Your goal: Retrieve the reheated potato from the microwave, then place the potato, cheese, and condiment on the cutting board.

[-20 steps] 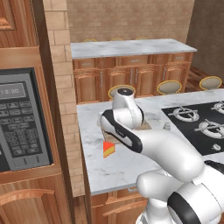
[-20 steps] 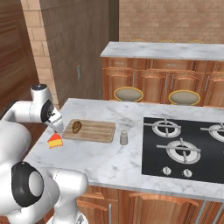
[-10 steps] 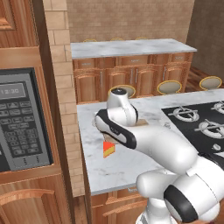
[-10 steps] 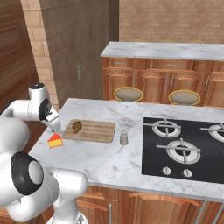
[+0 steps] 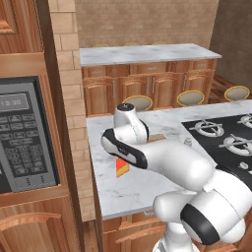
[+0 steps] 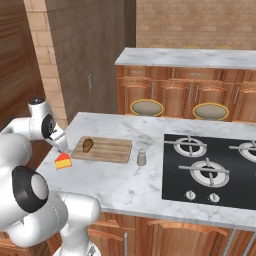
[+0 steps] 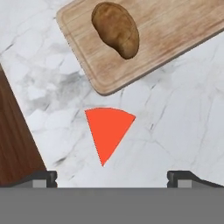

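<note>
1. Since a second ago my arm has swung slightly left; the gripper, jaws apart and empty, hangs above the cheese.
2. Cheese lies near the counter edge; I judge an off-centre pinch could knock it off.
3. Potato rests on the cutting board; condiment stands just beside the board.

stove: black, set in island counter | round stools: behind island | brick pillar
</note>
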Robot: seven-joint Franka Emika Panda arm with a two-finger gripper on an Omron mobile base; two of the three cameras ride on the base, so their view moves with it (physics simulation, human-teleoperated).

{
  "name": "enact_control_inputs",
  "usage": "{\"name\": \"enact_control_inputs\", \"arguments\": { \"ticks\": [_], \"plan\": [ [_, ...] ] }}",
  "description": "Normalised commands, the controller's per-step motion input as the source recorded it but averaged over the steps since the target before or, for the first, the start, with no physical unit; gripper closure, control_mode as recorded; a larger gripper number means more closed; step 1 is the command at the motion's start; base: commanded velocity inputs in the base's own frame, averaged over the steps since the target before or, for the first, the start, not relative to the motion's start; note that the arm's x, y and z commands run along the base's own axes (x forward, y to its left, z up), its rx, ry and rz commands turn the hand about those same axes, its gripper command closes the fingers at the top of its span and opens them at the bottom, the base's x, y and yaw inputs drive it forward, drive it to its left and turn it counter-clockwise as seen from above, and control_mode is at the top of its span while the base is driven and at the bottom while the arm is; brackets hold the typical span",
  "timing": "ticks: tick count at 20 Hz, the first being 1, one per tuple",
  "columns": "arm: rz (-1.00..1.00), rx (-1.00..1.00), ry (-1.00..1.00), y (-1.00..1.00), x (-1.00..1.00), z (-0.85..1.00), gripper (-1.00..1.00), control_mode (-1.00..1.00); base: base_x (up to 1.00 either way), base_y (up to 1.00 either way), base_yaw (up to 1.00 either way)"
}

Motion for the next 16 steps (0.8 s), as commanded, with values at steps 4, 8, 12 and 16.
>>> {"name": "enact_control_inputs", "arguments": {
  "ticks": [4, 8, 12, 16],
  "plan": [
    [-0.01, -0.08, 0.0, -0.02, 0.0, -0.12, -1.0, -1.0, 0.0, 0.0, 0.0],
    [-0.03, -0.01, 0.0, -0.01, 0.0, -0.13, -1.0, -1.0, 0.0, 0.0, 0.0],
    [-0.02, 0.0, -0.01, 0.0, 0.01, -0.17, -1.0, -1.0, 0.0, 0.0, 0.0],
    [-0.04, 0.05, -0.01, 0.0, 0.0, -0.15, -1.0, -1.0, 0.0, 0.0, 0.0]
  ]
}}
